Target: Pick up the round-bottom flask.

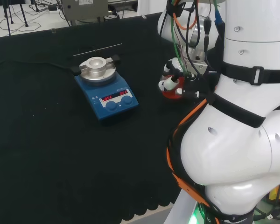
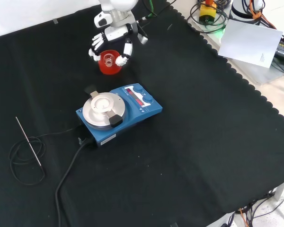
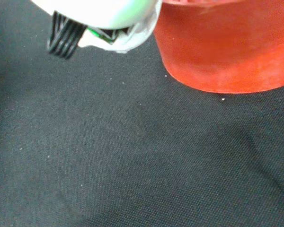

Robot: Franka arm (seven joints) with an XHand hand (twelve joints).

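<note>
Glossy white rounded arm links (image 1: 233, 140) filling the right of the head view, black straps with a buckle (image 1: 257, 74), orange, green and black cables (image 1: 184, 28) at upper centre, white hand (image 2: 114, 40) with black joints, white-tipped fingers (image 2: 128, 47).

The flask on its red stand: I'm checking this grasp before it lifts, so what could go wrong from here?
The hand has its fingers open around the round-bottom flask, which is clear glass and could slip. The red stand might get dragged or tipped as the flask rises. The blue hotplate stands close by, so a swing towards it could strike it.
</note>
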